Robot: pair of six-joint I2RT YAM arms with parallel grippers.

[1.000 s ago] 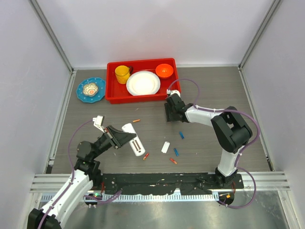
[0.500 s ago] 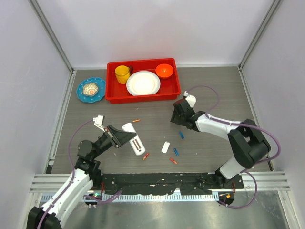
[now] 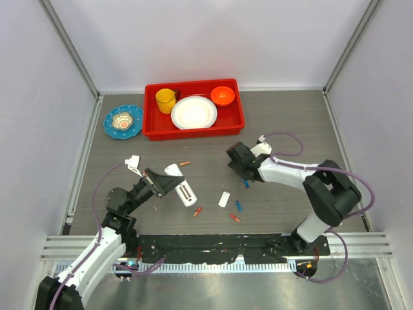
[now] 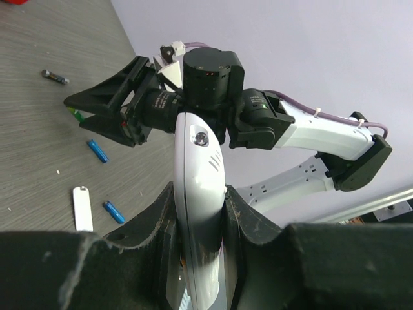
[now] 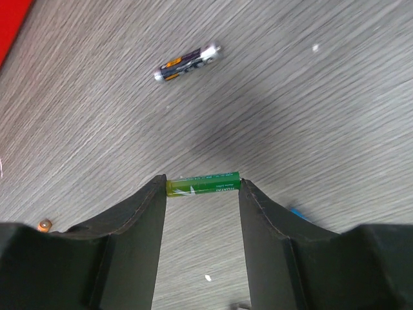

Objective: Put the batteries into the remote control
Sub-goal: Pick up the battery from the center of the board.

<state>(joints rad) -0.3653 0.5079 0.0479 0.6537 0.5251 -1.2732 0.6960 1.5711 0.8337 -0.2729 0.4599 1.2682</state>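
Note:
My left gripper (image 3: 161, 184) is shut on the white remote control (image 3: 181, 185) and holds it off the table, its far end towards the middle. In the left wrist view the remote (image 4: 199, 169) stands edge-on between the two pads. My right gripper (image 3: 236, 161) is right of the remote. Its fingertips are shut on the ends of a green battery (image 5: 203, 184), held crosswise just above the table. Loose batteries lie on the table: an orange one (image 3: 184, 163), two orange-red ones (image 3: 198, 211) (image 3: 234, 217) and two blue ones (image 3: 238, 206) (image 3: 246, 183).
A small white cover piece (image 3: 224, 199) lies among the batteries. A red tray (image 3: 150, 129) with a yellow cup (image 3: 166, 100), a white plate and an orange bowl stands at the back. A blue dish (image 3: 122, 121) sits to its left.
My right gripper has swung from beside the red tray out to the right, then down and left towards the remote. My left gripper and the remote have barely moved.

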